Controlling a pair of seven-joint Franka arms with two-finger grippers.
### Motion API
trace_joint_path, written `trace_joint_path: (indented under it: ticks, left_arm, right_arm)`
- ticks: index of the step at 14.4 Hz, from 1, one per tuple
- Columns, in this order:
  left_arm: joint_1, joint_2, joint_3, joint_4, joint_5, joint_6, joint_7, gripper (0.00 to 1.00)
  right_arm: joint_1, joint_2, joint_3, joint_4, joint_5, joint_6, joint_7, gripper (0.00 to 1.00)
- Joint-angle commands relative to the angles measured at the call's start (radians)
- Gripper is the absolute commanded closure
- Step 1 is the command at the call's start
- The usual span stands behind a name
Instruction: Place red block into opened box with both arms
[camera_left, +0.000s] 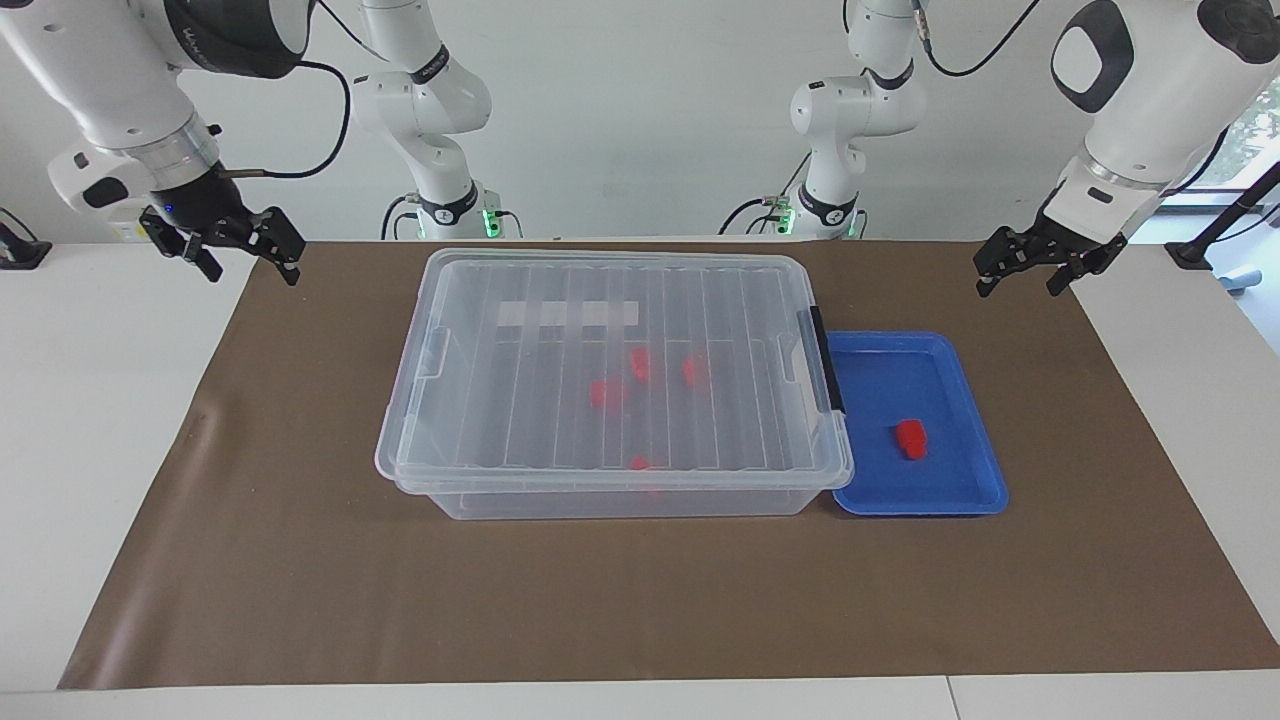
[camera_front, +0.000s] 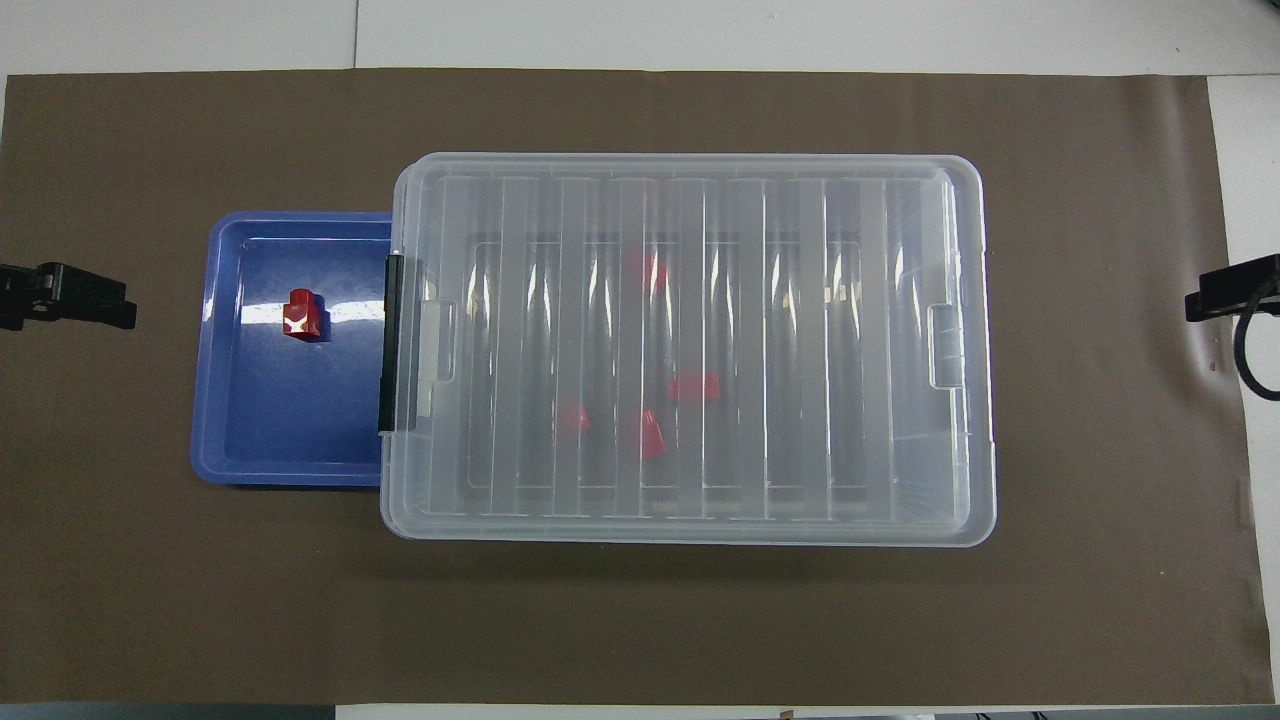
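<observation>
Lid (camera_left: 610, 365) resting on bin (camera_left: 600, 498), red block (camera_left: 911, 439) loose in blue tray (camera_left: 960, 500) beside it; left gripper (camera_left: 1030, 268) and right gripper (camera_left: 225, 250) open, raised at table ends: likely block dropped onto unlifted lid.

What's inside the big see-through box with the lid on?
Through the ribbed lid of the clear box you can see four red blocks lying on the bottom. The lid blurs them, so their exact shapes can't be made out.
</observation>
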Motion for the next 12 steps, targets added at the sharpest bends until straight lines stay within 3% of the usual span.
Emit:
trace_joint_path:
  ticks: [1,6,12]
  left_arm:
    - [-0.001,-0.017,0.002,-0.010,0.019,-0.009,0.007,0.00]
    - [-0.001,-0.016,0.002,-0.010,0.019,-0.009,0.007,0.00]
    - [-0.001,-0.017,0.002,-0.010,0.019,-0.009,0.007,0.00]
  right_arm:
    - [-0.001,-0.015,0.010,-0.017,0.013,-0.003,0.017,0.00]
    - [0.000,-0.023,0.053,-0.043,0.030,0.051,0.087,0.00]
    - [0.054,-0.049,0.068,-0.189,0.073,0.204,0.169,0.00]
